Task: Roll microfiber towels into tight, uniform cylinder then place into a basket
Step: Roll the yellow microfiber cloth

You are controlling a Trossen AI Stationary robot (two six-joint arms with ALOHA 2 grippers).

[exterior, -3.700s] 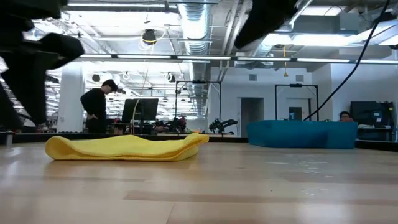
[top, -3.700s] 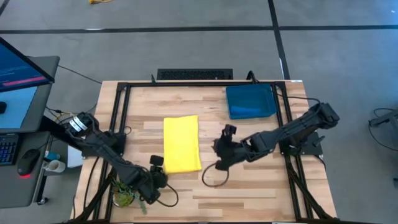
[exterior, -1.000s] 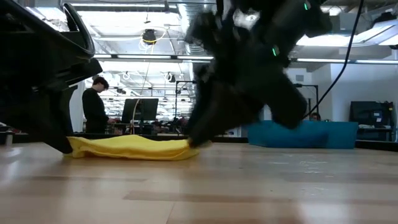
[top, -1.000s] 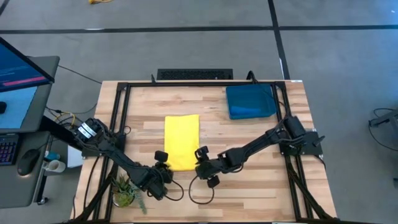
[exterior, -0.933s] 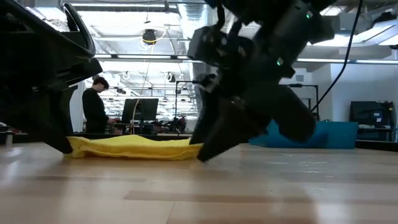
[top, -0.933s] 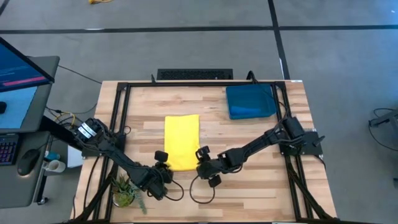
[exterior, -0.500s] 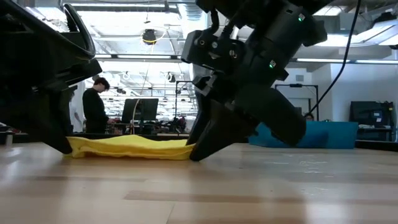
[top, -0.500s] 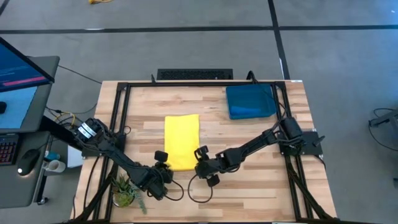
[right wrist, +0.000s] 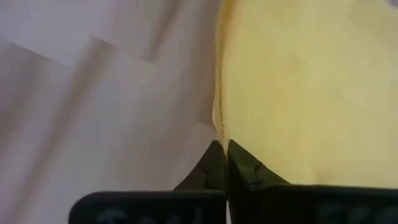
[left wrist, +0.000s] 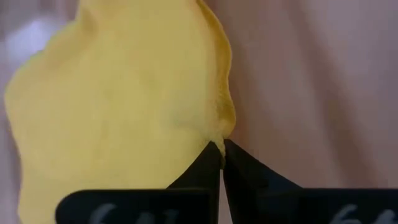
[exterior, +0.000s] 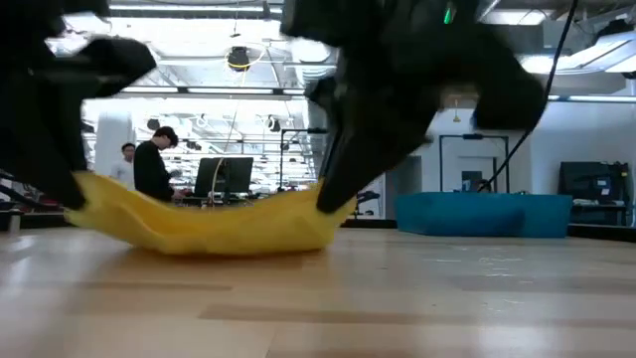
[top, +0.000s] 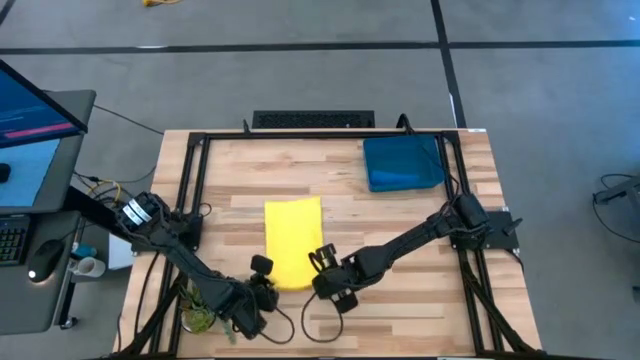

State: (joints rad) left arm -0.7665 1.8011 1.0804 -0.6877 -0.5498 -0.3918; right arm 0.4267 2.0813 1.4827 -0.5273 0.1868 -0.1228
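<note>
so the yellow towel (top: 292, 242) sits about the middle of the table (top: 400, 300) in the overhead view, long side running 12 to 6. from table height its two near corners are lifted off the wood and the middle sags down onto it like a hammock (exterior: 214, 224).

i've got both arms on it — left gripper (top: 268, 282) is pinched shut on the corner at about 7 o'clock of the towel, and its wrist cam shows the fingertips (left wrist: 211, 163) closed right on the yellow edge. right gripper (top: 322, 262) is clamped on the corner at about 5 o'clock, same deal in its wrist view, tips (right wrist: 239, 163) together on the hem.

the basket (top: 403, 163) is well apart, up at roughly 1 o'clock from the towel — it's blue and looks empty.
</note>
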